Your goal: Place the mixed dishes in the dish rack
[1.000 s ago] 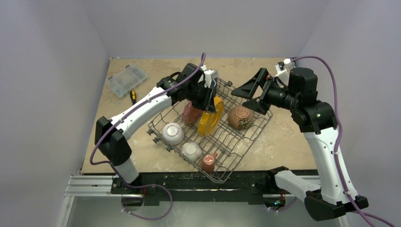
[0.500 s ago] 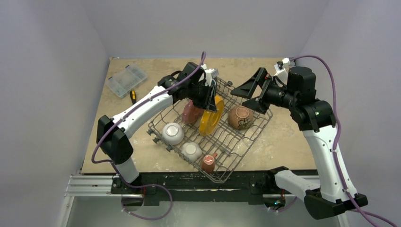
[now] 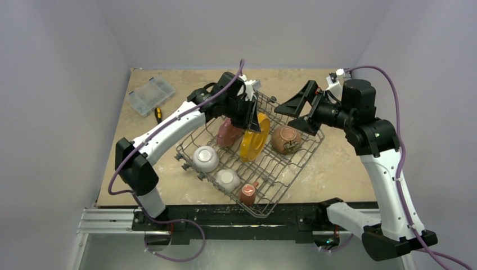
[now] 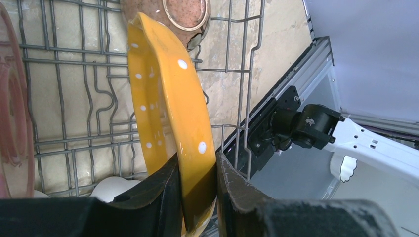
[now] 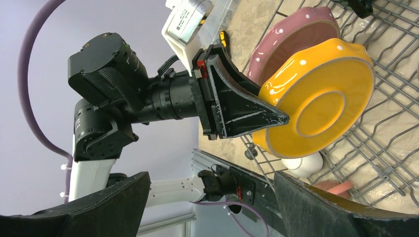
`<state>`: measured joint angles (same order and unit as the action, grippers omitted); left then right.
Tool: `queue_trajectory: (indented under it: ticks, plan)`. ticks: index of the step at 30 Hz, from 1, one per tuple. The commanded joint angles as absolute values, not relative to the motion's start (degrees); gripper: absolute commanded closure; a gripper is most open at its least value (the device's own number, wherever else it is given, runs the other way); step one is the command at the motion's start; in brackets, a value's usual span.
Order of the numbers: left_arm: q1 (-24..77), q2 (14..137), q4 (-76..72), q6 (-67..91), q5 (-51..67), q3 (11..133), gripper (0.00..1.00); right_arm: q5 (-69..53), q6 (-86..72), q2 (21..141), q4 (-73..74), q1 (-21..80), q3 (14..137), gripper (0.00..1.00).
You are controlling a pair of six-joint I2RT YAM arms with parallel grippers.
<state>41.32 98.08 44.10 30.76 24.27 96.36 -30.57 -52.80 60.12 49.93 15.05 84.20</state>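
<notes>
Claw, left (image 4: 197, 159): clamped on the yellow plate (image 4: 168, 89), which stands on edge in the rack (image 3: 281, 169), just right of the pink plate (image 3: 226, 134).
Claw, right (image 3: 295, 115): spread wide, empty, over the rack's far right.
Your step: settle the rim between tines; release only once it stands unaided.
Plate axis: runs far to near; underside faces right.
</notes>
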Motion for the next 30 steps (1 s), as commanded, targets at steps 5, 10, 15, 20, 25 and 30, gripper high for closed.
queue_trajectory:
  ticks: [5,10,15,20,25,30]
  plan:
    - [41.3,97.7,40.1,28.2,25.3,98.6,1.0,-29.7,-52.0,59.5,49.0,14.9,84.8,0.02]
    - [41.3,100.1,40.5,27.9,26.7,98.2,1.0,-29.5,-52.0,59.3,49.1,14.9,84.6,0.02]
    - [41.3,100.2,41.1,26.5,24.7,97.6,1.0,-29.3,-52.0,59.2,49.3,14.9,84.5,0.02]
    - [41.5,100.6,41.9,25.5,23.7,97.6,1.0,-29.5,-52.0,59.4,49.1,14.9,84.2,0.02]
    - [42.8,101.3,42.6,24.6,22.4,97.3,1.0,-29.7,-52.1,59.5,48.7,14.9,84.0,0.02]
    - [43.6,101.9,42.6,25.0,21.4,97.4,0.96,-29.9,-52.2,59.1,48.4,14.9,83.3,0.02]
